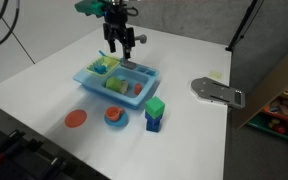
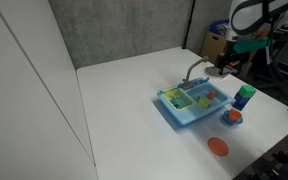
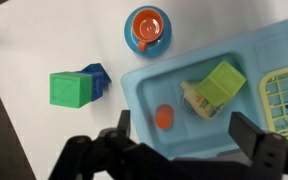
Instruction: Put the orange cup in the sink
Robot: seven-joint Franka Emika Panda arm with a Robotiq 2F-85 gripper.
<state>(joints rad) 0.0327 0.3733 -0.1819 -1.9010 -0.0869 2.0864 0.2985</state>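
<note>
Any print on the toys is too small to read. The arm reaches down from above with its wrist pointing straight at the white table [image 1: 189,140], and the gripper [image 1: 121,54] hangs high over the sink [image 1: 94,77] without touching it. In the wrist view the gripper [image 3: 181,125] has its jaws spread wide and holds nothing, with one dark finger [image 3: 121,122] outside the sink's near wall and the other over the basin. That view shows the orange toy [image 3: 164,117] plainly: it sits on the floor of the sink's plain basin, near the wall, apart from a green cube [image 3: 224,80] resting further in, while the yellow rack [image 3: 284,95] fills the neighbouring compartment. Outside the sink [image 3: 144,90] lie an orange cup on a blue saucer [image 3: 147,29] and a green block [image 3: 69,88] touching a blue block [image 3: 97,78]. In an exterior view the sink's grey curved faucet [image 2: 194,72] stands clear, which the wrist view does not show, as does a flat orange disc [image 2: 217,147] on the table. In an exterior view a grey flat object [image 1: 216,92] lies well apart from the toys.
</note>
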